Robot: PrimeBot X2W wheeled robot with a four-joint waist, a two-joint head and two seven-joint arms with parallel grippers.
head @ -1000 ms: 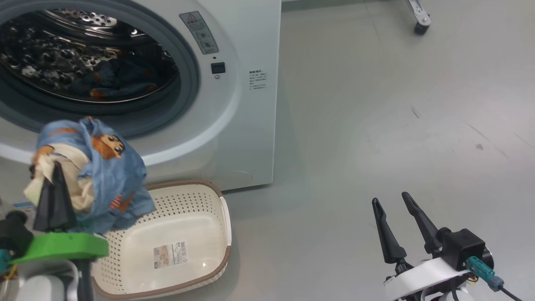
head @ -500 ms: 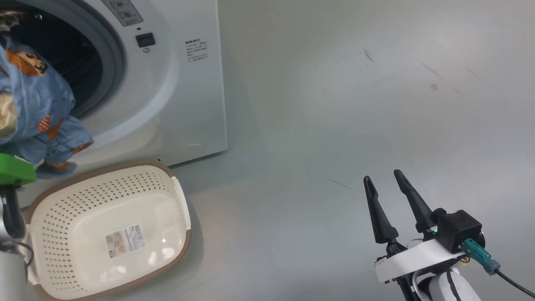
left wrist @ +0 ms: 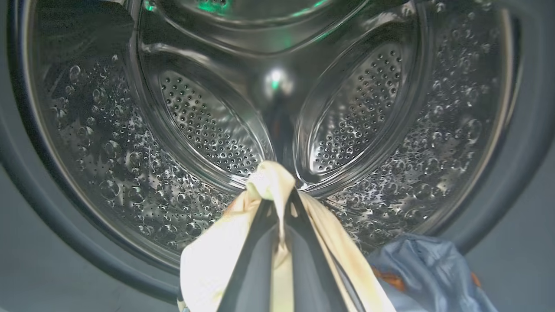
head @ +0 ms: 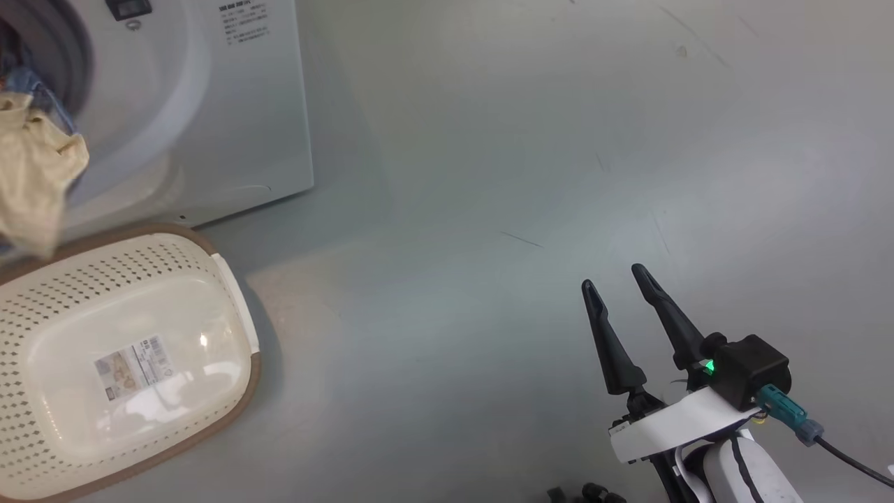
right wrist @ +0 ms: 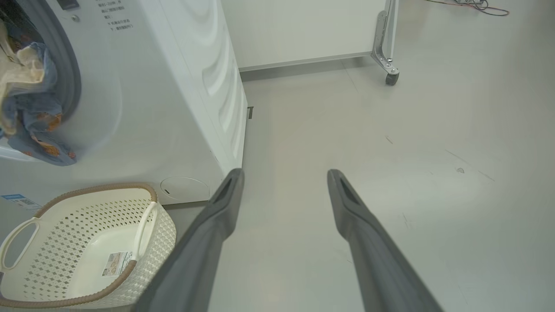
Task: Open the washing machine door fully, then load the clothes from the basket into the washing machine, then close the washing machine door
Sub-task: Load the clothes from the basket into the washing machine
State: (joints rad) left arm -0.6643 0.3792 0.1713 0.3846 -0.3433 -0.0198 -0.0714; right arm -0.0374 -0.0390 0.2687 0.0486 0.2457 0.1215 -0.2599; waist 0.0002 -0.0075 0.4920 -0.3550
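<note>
My left gripper [left wrist: 284,208] is shut on the clothes [left wrist: 208,264], a cream and light blue bundle, at the mouth of the washing machine's steel drum [left wrist: 208,121]. In the head view the clothes [head: 35,175] hang at the opening of the washing machine [head: 209,105], above the basket [head: 70,279], whose bare bottom carries a barcode sticker. My right gripper [head: 613,276] stands open over the floor, well right of the machine, with nothing between its fingers. The right wrist view has the clothes [right wrist: 30,112], the basket [right wrist: 65,221] and the right gripper [right wrist: 285,173]. The washing machine door is out of view.
Grey floor spreads to the right of the machine [right wrist: 173,108]. A metal leg with a caster [right wrist: 390,65] stands at the far wall, with cables [right wrist: 477,6] beyond it. A grey rubber gasket [left wrist: 26,190] rings the drum.
The head camera has swung right and down. My left gripper has carried the clothes from above the basket to the drum's mouth. The right gripper has stayed open.
</note>
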